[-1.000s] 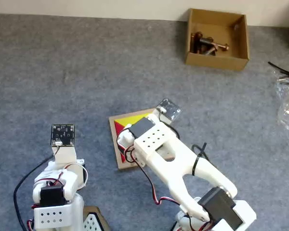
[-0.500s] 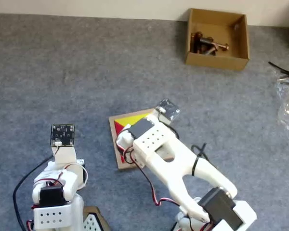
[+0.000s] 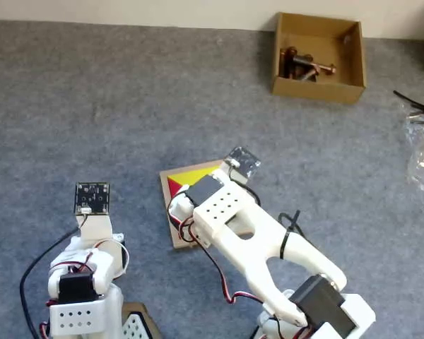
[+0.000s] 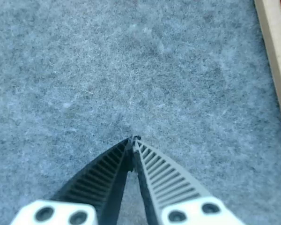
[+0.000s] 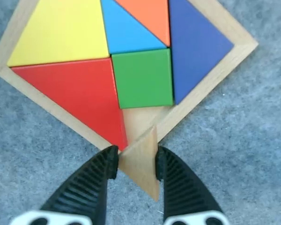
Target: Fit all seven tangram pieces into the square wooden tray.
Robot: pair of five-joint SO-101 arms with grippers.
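Right gripper (image 5: 136,157) reaches over the tray (image 5: 206,84), fingers pinching a plain wood triangle (image 5: 141,168) at the bare corner slot. Left gripper (image 4: 133,139) low over carpet (image 4: 107,70), fingers pressed together. Six coloured pieces (image 5: 143,77) seated.

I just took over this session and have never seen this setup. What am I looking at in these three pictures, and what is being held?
Two small robot arms sit side by side on a grey mat. The high view looks down from a fixed camera. The other two come from a camera on each arm's wrist, looking past its fingers. The left gripper is shut on nothing, over bare mat. The right gripper is shut on a plain wooden triangle, at a corner of the square tray. Six coloured pieces already lie in the tray, leaving one triangular gap beside the green square. The cardboard box at the far side holds small metal-looking bits.
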